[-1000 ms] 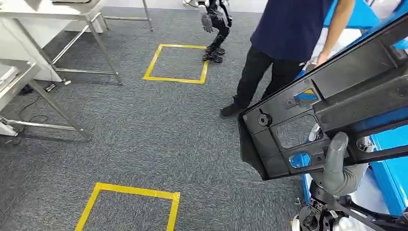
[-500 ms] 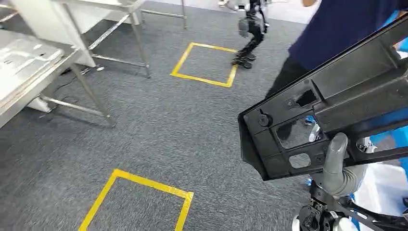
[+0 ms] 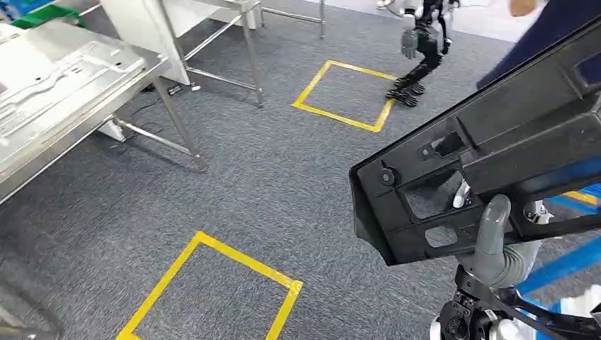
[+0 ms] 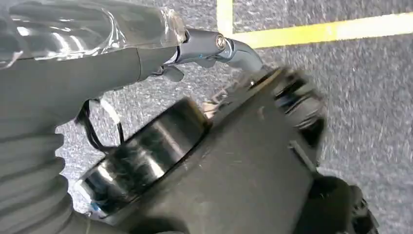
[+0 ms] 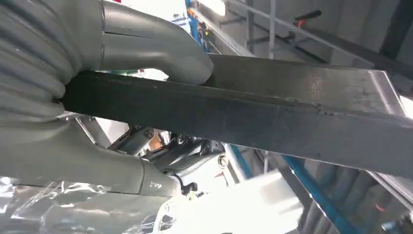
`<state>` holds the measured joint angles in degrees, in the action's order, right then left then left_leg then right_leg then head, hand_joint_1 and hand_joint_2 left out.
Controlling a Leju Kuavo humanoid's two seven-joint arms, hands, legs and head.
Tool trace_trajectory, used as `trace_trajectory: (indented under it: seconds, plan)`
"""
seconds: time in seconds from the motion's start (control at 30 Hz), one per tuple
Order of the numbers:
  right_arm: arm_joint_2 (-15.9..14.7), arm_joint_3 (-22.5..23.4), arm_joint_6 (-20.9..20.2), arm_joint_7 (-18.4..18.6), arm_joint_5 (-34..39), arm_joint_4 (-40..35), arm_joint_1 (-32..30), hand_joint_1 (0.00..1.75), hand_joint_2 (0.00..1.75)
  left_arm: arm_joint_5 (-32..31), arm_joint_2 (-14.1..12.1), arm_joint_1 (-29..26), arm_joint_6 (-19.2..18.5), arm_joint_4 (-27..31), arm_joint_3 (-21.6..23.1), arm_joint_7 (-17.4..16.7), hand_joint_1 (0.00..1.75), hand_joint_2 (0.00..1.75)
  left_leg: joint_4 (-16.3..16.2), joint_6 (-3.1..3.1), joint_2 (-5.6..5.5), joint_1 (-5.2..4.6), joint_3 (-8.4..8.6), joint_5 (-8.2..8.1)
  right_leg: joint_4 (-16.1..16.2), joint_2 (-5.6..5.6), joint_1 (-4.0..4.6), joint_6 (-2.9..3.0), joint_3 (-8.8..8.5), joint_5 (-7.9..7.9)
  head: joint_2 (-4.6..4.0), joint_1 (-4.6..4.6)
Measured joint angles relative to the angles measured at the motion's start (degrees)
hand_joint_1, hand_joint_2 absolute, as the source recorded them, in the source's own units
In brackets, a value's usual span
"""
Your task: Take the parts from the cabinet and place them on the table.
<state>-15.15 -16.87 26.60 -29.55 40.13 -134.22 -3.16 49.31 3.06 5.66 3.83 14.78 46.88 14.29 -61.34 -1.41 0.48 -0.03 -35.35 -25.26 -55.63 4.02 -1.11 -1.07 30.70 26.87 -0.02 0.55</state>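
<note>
Black plastic part (image 3: 489, 156), a long moulded frame with cut-outs, rides high on the right of the scene, carried clear of the floor. Right hand (image 3: 496, 244) grips it from beneath near its lower rail; in the right wrist view the grey thumb (image 5: 160, 46) lies over the top edge of the part's bar (image 5: 272, 119) and the hand clamps it from both sides. Left hand (image 4: 63, 63) hangs low over the carpet; it is released.

Steel desk (image 3: 42, 134) stands far left, a pale metal panel (image 3: 64, 67) already lying on it. Grey carpet between, marked with two yellow tape squares, one near (image 3: 212, 290), one far (image 3: 347, 95). A second small humanoid robot (image 3: 422, 42) stands by the far square; a person in dark blue (image 3: 546, 28) is close behind the part.

Risks, as I judge them: part held at one point only and tilted, so it could twist or slip during the walk. Its long far end could strike the person or the desk's leg (image 3: 173, 117) on approach.
</note>
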Motion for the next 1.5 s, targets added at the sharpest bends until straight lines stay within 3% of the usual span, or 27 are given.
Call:
trace_trajectory:
  seconds: [0.03, 0.07, 0.2, 0.27, 0.3, 0.37, 0.43, 0.5, 0.53, 0.57, 0.6, 0.7, 0.77, 0.8, 0.87, 0.9, 0.93, 1.0, 1.03, 1.07, 1.2, 1.23, 1.3, 1.37, 1.4, 1.43, 1.5]
  plan:
    - [0.02, 0.0, 0.02, 0.02, 0.0, 0.0, 0.01, 1.75, 1.75, 0.0, -0.02, 0.03, 0.0, 0.0, 0.0, 0.02, 0.0, 1.75, 5.45, -0.58, 2.55, -0.43, 2.81, 1.79, 0.04, 0.51, 0.03, -0.13, -0.37, 0.23, 0.0, 0.0]
    - [0.02, 0.0, 0.02, 0.02, -0.02, 0.0, 0.01, 1.75, 1.75, 0.0, -0.02, 0.22, 0.0, 0.0, 0.0, 0.04, 0.0, 1.75, 6.45, -0.81, 3.49, -1.16, 3.17, 1.06, -0.02, 0.98, 0.43, -0.55, -0.51, 0.5, 0.0, 0.02]
    - [0.02, 0.02, 0.02, 0.02, -0.02, 0.0, 0.23, 1.75, 1.75, 0.28, -0.02, 0.09, 0.0, 0.0, 0.0, 0.13, 0.0, 1.75, 7.17, -1.71, 1.01, -1.13, 3.21, 1.35, 0.58, 3.08, 0.45, -1.62, -1.38, 0.89, 0.0, 0.04]
    - [0.04, 0.02, -0.09, 0.28, -0.02, 0.0, 0.25, 1.75, 1.75, 0.35, 0.0, 0.0, -0.02, 0.0, 0.0, 0.15, 0.0, 1.75, 8.03, -1.9, -0.27, -0.42, 4.2, 1.82, -2.5, -1.51, 0.08, -2.05, -0.38, 2.94, 0.0, 0.04]
    - [-0.04, 0.09, -0.11, 0.11, -0.07, 0.0, 0.26, 1.75, 1.75, 0.52, -0.04, 0.12, -0.02, 0.0, 0.0, 0.18, 0.0, 1.75, 8.02, -2.04, -0.67, -0.27, 4.19, 1.82, -6.44, -2.83, 0.03, -2.12, 1.68, 4.94, 0.0, 0.24]
    - [-0.02, 0.15, -0.2, 0.22, -0.04, 0.02, 0.16, 1.75, 1.75, 0.59, 0.04, 0.2, -0.13, 0.0, 0.0, 0.17, 0.0, 1.75, 7.97, -2.14, -2.05, -0.26, 4.23, 1.75, -15.62, -3.54, 0.01, -2.3, 6.75, 8.31, 0.0, 0.24]
    - [-0.05, 0.15, -0.22, 0.2, -0.04, 0.04, 0.04, 1.75, 1.75, 0.61, 0.04, 0.05, -0.13, 0.0, 0.0, 0.17, 0.0, 1.75, 7.91, -2.05, -3.69, 0.01, 4.43, 1.64, -15.87, -3.55, -0.18, -2.59, 7.74, 6.17, 0.0, 0.24]
    - [-0.02, 0.15, -0.24, 0.2, -0.04, 0.02, 0.04, 1.75, 1.75, 0.61, 0.04, 0.05, -0.13, 0.0, 0.0, 0.17, 0.0, 1.75, 7.49, -1.47, -5.35, 0.57, 4.71, 1.25, -7.16, -4.33, -0.76, -3.19, 4.01, 0.91, 0.0, 0.26]
    - [-0.02, 0.15, -0.26, 0.2, -0.06, 0.04, 0.03, 1.75, 1.75, 0.61, 0.04, 0.06, -0.13, 0.0, 0.0, 0.17, 0.0, 1.75, 6.91, -0.83, -6.12, 0.6, 4.44, 0.79, -2.38, -6.91, -1.57, -3.98, 1.93, -1.12, 0.0, 0.28]
    - [-0.02, 0.15, -0.33, 0.17, -0.09, 0.09, 0.04, 1.75, 1.75, 0.72, -0.04, 0.27, -0.13, -0.02, 0.0, 0.17, 0.0, 1.75, 5.78, -0.27, -6.87, 0.46, 3.72, 0.32, -1.21, -8.78, -1.68, -3.69, 1.42, -0.03, 0.0, 0.35]
    - [-0.02, 0.15, -0.37, 0.17, -0.13, 0.04, 0.03, 1.75, 1.75, 0.76, -0.04, 0.27, -0.13, -0.02, 0.0, 0.18, 0.0, 1.75, 5.72, -0.16, -7.55, 0.53, 3.36, 0.43, -1.58, -8.08, -1.64, -2.73, 1.83, -0.15, 0.0, 0.28]
    - [0.0, 0.15, -0.39, 0.22, -0.2, 0.04, 0.11, 1.75, 1.75, 0.79, -0.07, -0.27, -0.13, -0.07, 0.0, 0.17, 0.0, 1.75, 6.07, 0.25, -8.92, 0.95, 2.98, 0.65, -1.59, -6.12, -1.28, -1.52, 1.84, -0.19, 0.0, 0.28]
    - [0.0, 0.15, -0.44, 0.17, -0.42, 0.04, 0.08, 1.75, 1.75, 0.83, -0.17, -0.23, -0.15, -0.11, 0.02, 0.17, 0.0, 1.75, 2.24, 0.61, -3.55, 0.58, 1.44, -1.53, -1.48, -4.95, -1.1, -0.76, 1.56, -0.1, 0.0, 0.02]
    - [0.0, 0.15, -0.44, 0.15, -0.55, 0.04, 0.08, 1.75, 1.75, 0.89, -0.17, 0.0, -0.2, -0.11, 0.02, 0.24, 0.0, 1.75, -2.44, 0.76, -2.18, 0.6, -0.89, -3.73, -1.48, -4.22, -0.81, -0.56, 1.56, -0.01, 0.0, 0.02]
    - [0.0, 0.15, -0.44, 0.17, -0.55, 0.04, 0.08, 1.75, 1.75, 0.94, -0.07, 0.16, -0.2, -0.09, 0.02, 0.59, 0.0, 1.75, -11.5, 0.62, -1.47, 0.64, -5.56, -7.05, -1.48, -2.68, -0.35, -0.29, 1.52, 0.17, 0.0, 0.0]
    - [0.0, 0.15, -0.44, 0.2, -0.55, 0.04, 0.14, 1.75, 1.75, 0.94, -0.02, 0.1, -0.2, -0.11, 0.04, 0.79, 0.0, 1.75, -13.5, 0.39, -1.46, 0.54, -6.71, -7.32, -1.48, -1.96, -0.1, -0.15, 1.48, 0.27, 0.0, -0.02]
    - [0.0, 0.15, -0.44, 0.2, -0.55, 0.04, 0.22, 1.75, 1.75, 0.94, -0.02, 0.0, -0.2, -0.11, 0.04, 0.87, 0.0, 1.75, -12.45, -0.01, -1.45, 0.32, -6.26, -6.36, -1.48, -1.35, 0.17, -0.03, 1.38, 0.36, 0.0, -0.02]
    - [0.0, 0.15, -0.44, 0.28, -0.55, 0.02, 0.44, 1.75, 1.75, 0.92, -0.02, 0.06, -0.2, -0.09, 0.04, 0.94, 0.0, 1.75, -3.69, -1.34, -0.97, -0.51, -1.7, -1.77, -1.45, -0.19, 0.65, 0.05, 0.82, 0.65, 0.0, -0.02]
    - [0.0, 0.15, -0.44, 0.28, -0.55, 0.02, 0.67, 1.75, 1.75, 0.94, -0.02, 0.16, -0.2, -0.09, 0.04, 0.96, 0.0, 1.75, 1.92, -2.59, 0.73, -1.47, 1.32, 0.67, -1.32, 0.3, 0.74, 0.1, 0.47, 0.8, 0.0, -0.02]
    - [0.0, 0.15, -0.42, 0.28, -0.55, 0.0, 0.84, 1.75, 1.75, 0.94, -0.31, 0.34, -0.2, -0.11, 0.04, 0.96, 0.0, 1.75, 5.13, -4.0, 3.4, -2.56, 2.79, 0.6, -1.19, 0.88, 0.46, 0.04, 0.36, 0.84, 0.0, 0.07]
    - [0.02, 0.2, -0.39, 0.96, -0.37, -0.04, 1.23, 1.75, 1.75, 0.94, -0.37, 0.55, -0.2, -0.13, 0.04, 1.01, 0.0, 1.75, 6.96, -4.6, 1.97, -3.24, 2.99, 1.09, -0.16, 3.11, 0.31, -1.26, -0.23, 0.63, 0.0, -0.13]
    - [-0.02, 0.3, -0.37, 0.96, -0.16, -0.19, 1.3, 1.75, 1.75, 0.92, -0.31, 0.46, -0.2, -0.13, 0.04, 1.01, 0.0, 1.75, 8.88, -4.61, 1.51, -2.18, 4.43, 2.19, 0.2, 2.85, 0.66, -1.34, -0.61, 0.88, 0.0, -0.15]
    - [-0.09, 0.42, -0.22, 0.85, 0.68, -0.28, 1.52, 1.75, 1.75, 0.96, -0.37, 0.55, -0.15, -0.15, 0.04, 0.98, 0.0, 1.75, 10.24, -4.3, 1.02, -1.76, 5.41, 2.88, -4.95, -2.44, 0.38, -1.63, 1.34, 3.78, 0.0, -0.09]
    - [-0.11, 0.46, 0.0, 0.92, 0.98, -0.28, 1.38, 1.75, 1.75, 0.92, -0.11, 0.65, -0.2, -0.15, 0.22, 0.98, 0.0, 1.75, 10.22, -4.17, 0.29, -1.5, 5.58, 2.72, -14.16, -3.72, 0.15, -2.34, 6.25, 7.23, 0.0, 0.02]
    - [-0.13, 0.44, 0.04, 0.98, 1.27, -0.26, 1.21, 1.75, 1.75, 0.92, 0.0, 0.68, -0.2, -0.15, 0.41, 0.98, 0.0, 1.75, 10.17, -4.03, -0.08, -1.49, 5.6, 2.55, -16.67, -3.7, 0.01, -2.63, 8.04, 7.38, 0.0, 0.0]
    - [-0.13, 0.46, 0.04, 0.94, 1.25, -0.26, 1.17, 1.75, 1.75, 0.92, 0.04, 0.61, -0.2, -0.15, 0.55, 0.98, 0.0, 1.75, 10.06, -3.85, -0.39, -1.41, 5.69, 2.41, -16.2, -3.69, -0.12, -2.88, 8.32, 6.27, 0.0, 0.04]
    - [-0.13, 0.46, 0.04, 0.89, 1.25, -0.26, 1.2, 1.75, 1.75, 0.92, 0.04, 0.39, -0.2, -0.15, 0.83, 0.98, 0.0, 1.75, 9.59, -3.31, -0.91, -1.12, 6.13, 1.8, -8.0, -3.69, -0.35, -3.28, 5.0, 0.95, 0.0, 0.02]
